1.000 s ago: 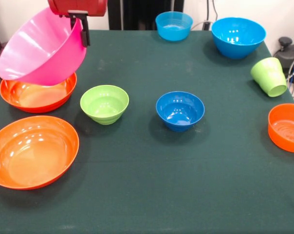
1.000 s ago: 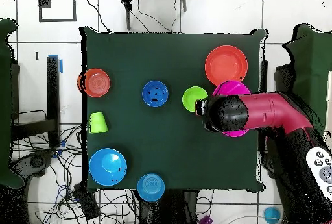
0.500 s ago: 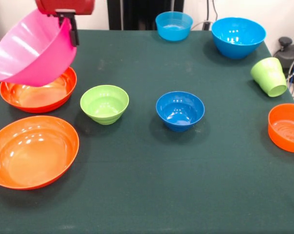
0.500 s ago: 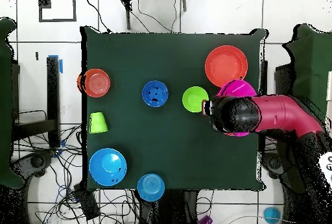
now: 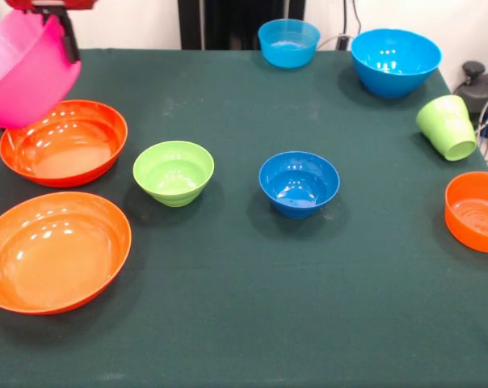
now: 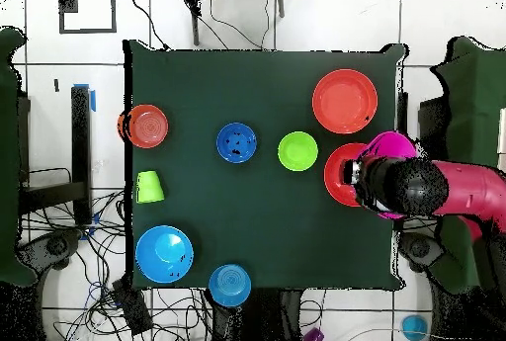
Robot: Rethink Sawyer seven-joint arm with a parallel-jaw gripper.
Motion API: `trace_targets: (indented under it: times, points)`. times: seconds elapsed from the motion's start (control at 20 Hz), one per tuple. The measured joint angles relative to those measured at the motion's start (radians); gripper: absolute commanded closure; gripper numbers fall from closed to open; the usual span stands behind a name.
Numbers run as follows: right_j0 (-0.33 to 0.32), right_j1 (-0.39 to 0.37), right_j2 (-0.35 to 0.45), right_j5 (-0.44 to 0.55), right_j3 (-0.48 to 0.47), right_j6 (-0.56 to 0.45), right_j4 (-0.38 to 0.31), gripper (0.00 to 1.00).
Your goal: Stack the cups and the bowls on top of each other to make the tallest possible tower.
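My gripper (image 5: 68, 39) is shut on the rim of the big pink bowl (image 5: 22, 69) and holds it tilted in the air at the front view's top left, beside the table's edge. In the overhead view the pink bowl (image 6: 392, 144) shows partly under the arm. A wide shallow orange bowl (image 5: 64, 144) sits empty just below it. A second wide orange bowl (image 5: 54, 250) lies nearer the camera. The small lime green bowl (image 5: 174, 171) and small dark blue bowl (image 5: 299, 183) stand mid-table. The lime green cup (image 5: 447, 127) lies on its side at the right. The orange cup is not clearly visible.
Two sky blue bowls (image 5: 288, 42) (image 5: 395, 61) stand at the far edge by the robot. A smaller orange bowl (image 5: 476, 212) sits at the right edge. Cables and equipment lie past the table's right side.
The gripper has carried the pink bowl away from over the wide orange bowl, leftward in the front view toward the table's edge. The orange bowl now lies uncovered.
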Motion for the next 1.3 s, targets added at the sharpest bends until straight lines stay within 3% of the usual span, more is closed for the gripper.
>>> trace_targets:
  times: [1.3]
  points:
    - [-0.019, 0.0, 0.042, 0.004, 0.0, -0.015, 0.0, 1.0]
